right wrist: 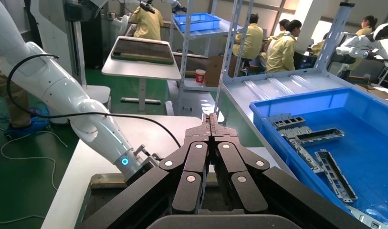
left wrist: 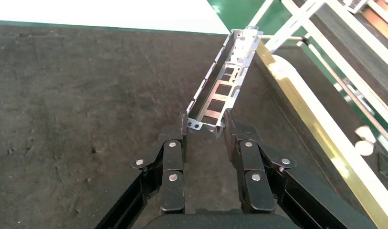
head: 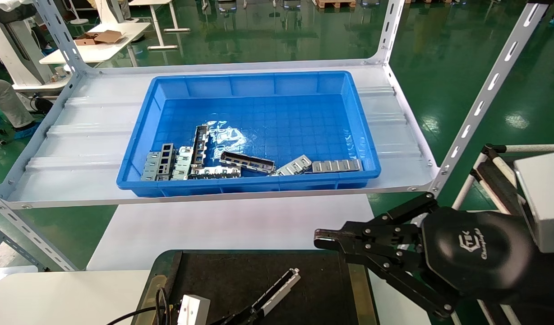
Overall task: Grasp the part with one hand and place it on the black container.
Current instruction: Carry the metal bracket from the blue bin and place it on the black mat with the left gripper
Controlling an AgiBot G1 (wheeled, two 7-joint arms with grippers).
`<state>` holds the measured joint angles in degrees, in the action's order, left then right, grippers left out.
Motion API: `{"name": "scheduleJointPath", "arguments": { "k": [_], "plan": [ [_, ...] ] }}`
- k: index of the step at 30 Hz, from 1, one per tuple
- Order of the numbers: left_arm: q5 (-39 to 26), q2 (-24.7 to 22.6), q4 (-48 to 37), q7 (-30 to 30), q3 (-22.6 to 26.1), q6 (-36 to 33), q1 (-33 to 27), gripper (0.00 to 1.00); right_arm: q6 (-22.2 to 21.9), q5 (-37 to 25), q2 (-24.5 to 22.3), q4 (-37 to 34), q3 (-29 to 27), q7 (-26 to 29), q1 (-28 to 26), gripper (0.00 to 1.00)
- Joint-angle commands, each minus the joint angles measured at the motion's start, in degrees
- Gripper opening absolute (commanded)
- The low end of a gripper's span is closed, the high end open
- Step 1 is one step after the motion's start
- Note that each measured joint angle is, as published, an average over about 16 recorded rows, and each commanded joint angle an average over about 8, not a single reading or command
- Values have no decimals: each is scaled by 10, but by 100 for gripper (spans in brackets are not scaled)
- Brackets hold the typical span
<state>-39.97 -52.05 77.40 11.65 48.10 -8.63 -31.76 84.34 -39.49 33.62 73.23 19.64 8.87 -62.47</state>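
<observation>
The part (left wrist: 225,83), a long silver-grey channel bar with cut-out windows, lies at a slant over the black container (left wrist: 77,95). My left gripper (left wrist: 205,125) is shut on the near end of the part, one fingertip on each side wall. In the head view the part (head: 279,289) reaches up and to the right from the left gripper (head: 247,313) at the bottom edge, over the black container (head: 313,280). I cannot tell if the part touches the surface. My right gripper (head: 322,239) is shut and empty, held above the container's right side; it also shows in the right wrist view (right wrist: 210,119).
A blue bin (head: 259,113) with several more metal parts (head: 247,162) stands on the white shelf (head: 78,149) behind the container. Slotted shelf posts (head: 480,104) stand at the right and left. A brass-coloured strip (left wrist: 320,129) runs along the container's side.
</observation>
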Motion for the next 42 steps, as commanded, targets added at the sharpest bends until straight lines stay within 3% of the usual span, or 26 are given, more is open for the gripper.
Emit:
{"name": "scheduleJointPath", "arguments": {
  "k": [1,18,42],
  "plan": [
    [1,-8,0,3,2,17,3,0,0,0,0,0,0,0,0,0],
    [24,-66,3,29,19,118,10,0,0,0,0,0,0,0,0,0],
    [39,-114,-2,24,44,222,0,0,0,0,0,0,1,0,0,0]
  ]
}}
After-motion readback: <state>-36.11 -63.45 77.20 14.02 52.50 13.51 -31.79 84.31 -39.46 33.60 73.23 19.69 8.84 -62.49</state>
